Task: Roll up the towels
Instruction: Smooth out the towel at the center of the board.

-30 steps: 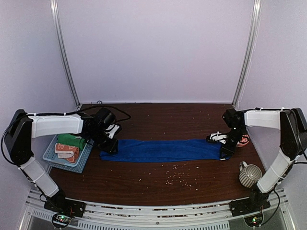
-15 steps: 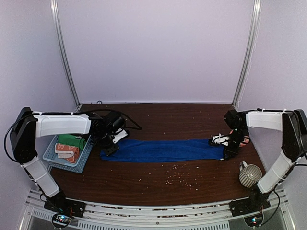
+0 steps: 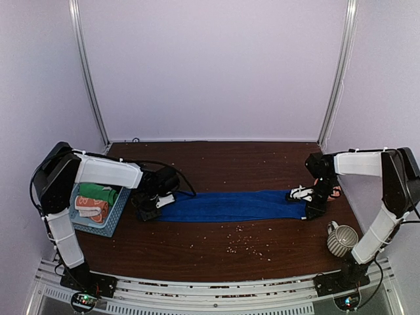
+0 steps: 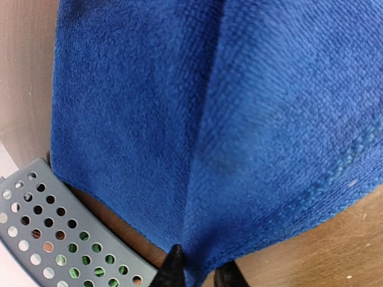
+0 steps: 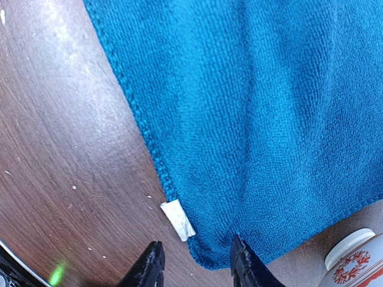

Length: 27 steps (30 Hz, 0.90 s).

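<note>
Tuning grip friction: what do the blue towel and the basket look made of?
The blue towel looks like soft microfibre terry, matte: fine looped pile, stitched hem. The basket is probably rigid moulded plastic, smooth pale grey-blue: even round holes.

Probably a robotics lab test booth, not a home. Plain lilac panels fill the upper frame between metal posts. Two robot arms bolt to a rail along the bottom edge.

Parted jaws flank the tagged corner of the blue towel
</note>
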Motion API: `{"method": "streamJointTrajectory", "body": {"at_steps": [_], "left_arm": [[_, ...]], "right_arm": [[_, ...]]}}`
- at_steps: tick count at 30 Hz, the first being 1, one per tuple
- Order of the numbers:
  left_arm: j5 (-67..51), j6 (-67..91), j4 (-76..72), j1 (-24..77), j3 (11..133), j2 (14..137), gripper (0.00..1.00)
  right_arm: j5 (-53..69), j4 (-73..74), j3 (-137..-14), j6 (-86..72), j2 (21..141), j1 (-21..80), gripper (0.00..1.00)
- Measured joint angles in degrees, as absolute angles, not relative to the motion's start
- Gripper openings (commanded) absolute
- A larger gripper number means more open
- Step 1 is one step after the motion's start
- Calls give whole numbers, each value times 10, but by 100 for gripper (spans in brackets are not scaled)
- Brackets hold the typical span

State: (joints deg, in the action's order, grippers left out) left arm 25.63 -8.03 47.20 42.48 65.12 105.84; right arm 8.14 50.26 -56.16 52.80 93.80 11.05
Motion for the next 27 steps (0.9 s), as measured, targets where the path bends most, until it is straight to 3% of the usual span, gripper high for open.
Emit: {"method": "streamJointTrajectory", "body": {"at_steps": [6, 13, 27], "left_arm": [[282, -83, 473, 430, 653, 1046, 15], [288, -93, 470, 439, 645, 992, 0], [358, -145, 443, 478, 552, 916, 0]], "right_arm": [[76, 501, -562, 528, 943, 100, 38], [76, 501, -562, 529, 957, 92, 36], [77, 519, -597, 557, 991, 57, 16]]}}
